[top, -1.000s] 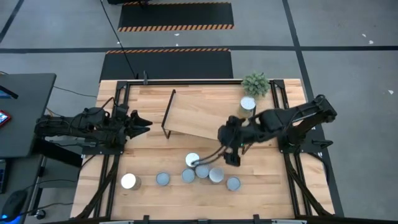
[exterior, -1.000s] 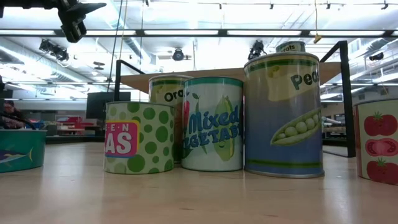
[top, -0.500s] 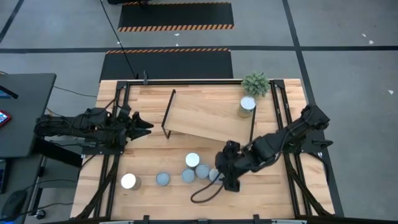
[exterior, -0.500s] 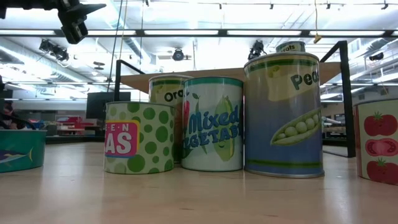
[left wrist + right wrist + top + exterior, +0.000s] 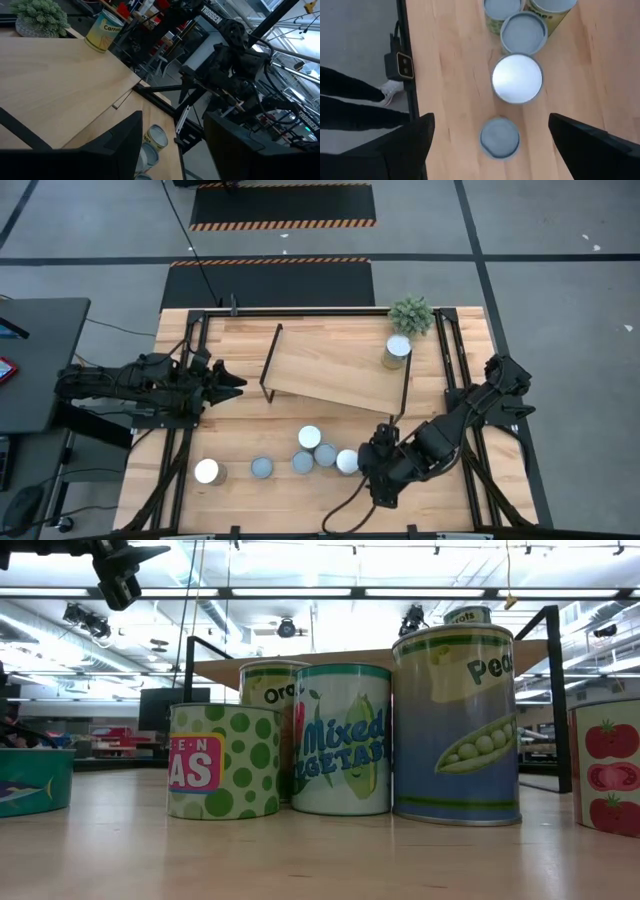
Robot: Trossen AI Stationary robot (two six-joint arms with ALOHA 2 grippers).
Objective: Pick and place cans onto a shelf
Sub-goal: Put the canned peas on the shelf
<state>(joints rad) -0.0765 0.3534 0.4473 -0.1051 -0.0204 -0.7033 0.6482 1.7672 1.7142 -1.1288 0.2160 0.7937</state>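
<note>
Several cans stand in a row near the table's near edge [image 5: 302, 463]. One more can [image 5: 397, 350] stands on the far right corner of the light-wood shelf [image 5: 335, 368]. My right gripper [image 5: 378, 480] is open and points down over the right end of the row. It hides the rightmost, grey-blue-topped can in the high view. In the right wrist view that can [image 5: 500, 137] sits below and between my fingers [image 5: 490, 119], untouched, with a silvery-topped can [image 5: 517, 79] beyond it. My left gripper [image 5: 228, 380] is open and empty, level, left of the shelf.
A small potted plant [image 5: 411, 313] stands at the shelf's far right. Black frame rails run along the table's left and right sides [image 5: 440, 350]. In the low view the labelled cans [image 5: 342, 740] stand close together. A cable loops near the near edge [image 5: 345, 505].
My right gripper has moved from the shelf's near edge toward the table's near edge, passing over the row of cans. It now stands over the rightmost can. The cans and my left arm have kept still.
</note>
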